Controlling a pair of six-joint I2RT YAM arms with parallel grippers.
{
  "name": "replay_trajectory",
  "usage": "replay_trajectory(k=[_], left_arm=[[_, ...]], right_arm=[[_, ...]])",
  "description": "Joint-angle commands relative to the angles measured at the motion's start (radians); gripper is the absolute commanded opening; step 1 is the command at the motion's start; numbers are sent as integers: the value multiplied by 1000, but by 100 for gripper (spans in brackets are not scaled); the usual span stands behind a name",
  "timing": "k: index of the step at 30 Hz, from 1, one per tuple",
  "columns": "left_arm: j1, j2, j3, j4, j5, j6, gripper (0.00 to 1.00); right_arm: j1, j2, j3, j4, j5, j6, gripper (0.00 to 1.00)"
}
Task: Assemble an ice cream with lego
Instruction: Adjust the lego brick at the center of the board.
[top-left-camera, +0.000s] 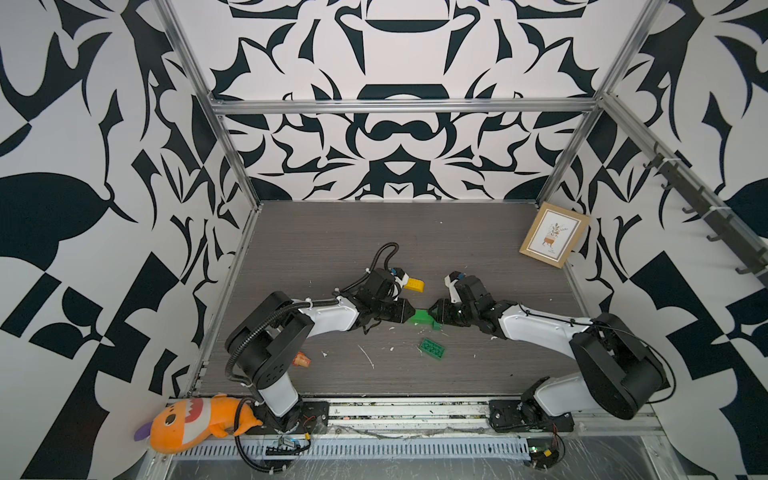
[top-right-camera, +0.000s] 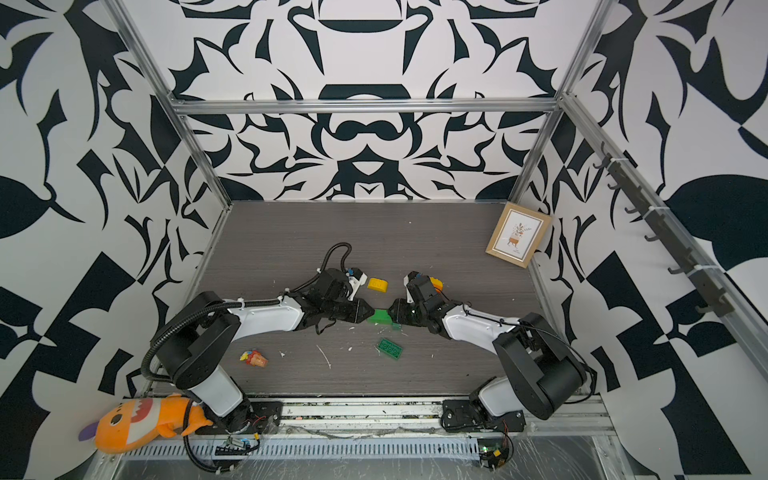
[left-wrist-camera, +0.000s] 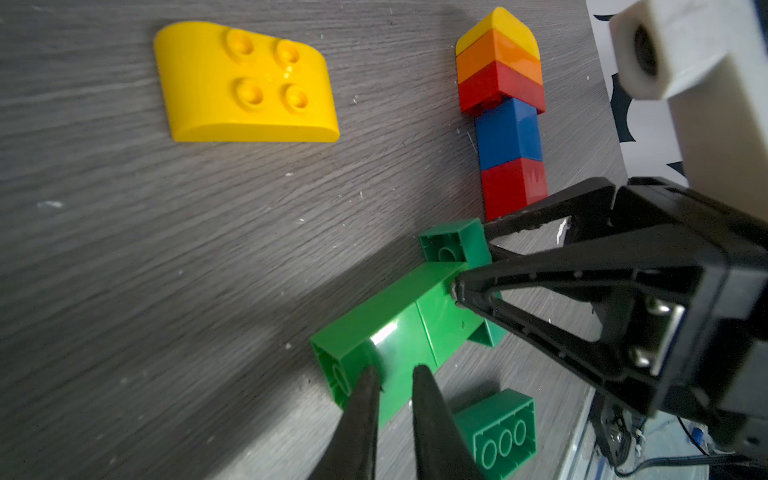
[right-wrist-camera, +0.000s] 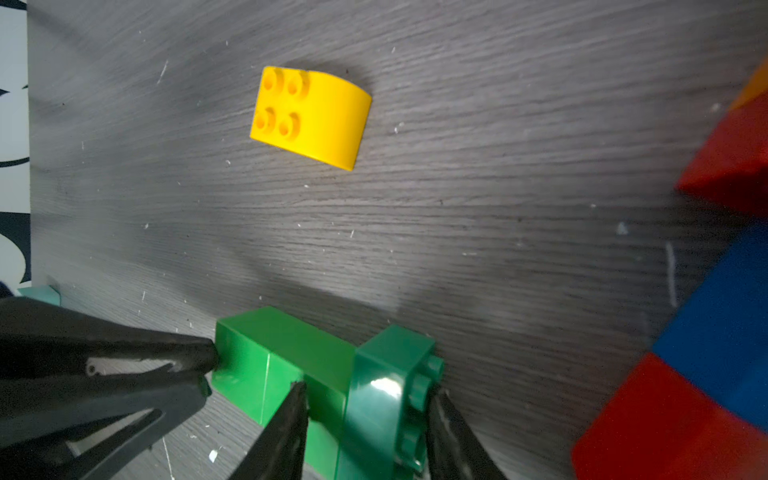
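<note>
Saw the green lego near the middle of the surface, between both arms. Found its long side running left to right. Found its hollow end facing the left gripper and its dark brick, set across the other end, with bumps facing the right gripper.

Found the left gripper squeezed most of the way in, pinching the wall of the hollow end. Found the right gripper partly closed, with one finger on each side of the dark brick, right against it. Could not tell whether the green lego touched the surface.

Saw a yellow dome just behind, apart from the green lego. Saw a tower of yellow, orange, red and blue bricks lying flat, red end nearest the right gripper. Saw a loose brick nearer the front edge.

Noticed lots of bare surface behind, up to the back wall. Noticed both side edges well away from the grippers. Spotted a wrapper by the left arm and a frame leaning in the far right corner.
</note>
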Motion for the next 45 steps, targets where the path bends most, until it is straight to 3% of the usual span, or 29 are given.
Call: replay_trajectory(k=[1, 7, 11, 25, 36, 45], left_arm=[[-4, -17, 23, -134, -32, -14, 20], [-2, -104, 20, -209, -98, -28, 33], [-3, -99, 35, -237, -98, -35, 34], [-4, 15, 86, -192, -5, -21, 10], [-13, 30, 60, -152, 21, -56, 10], [-19, 61, 48, -60, 50, -76, 16]], right_arm=[[0, 6, 2, 53, -34, 15, 46], [0, 24, -1, 50, -25, 14, 46], [0, 29, -1, 54, -25, 13, 46], [0, 48, -6, 36, -14, 3, 52], [0, -17, -16, 137, -112, 74, 47], [1, -184, -1, 56, -98, 94, 46]])
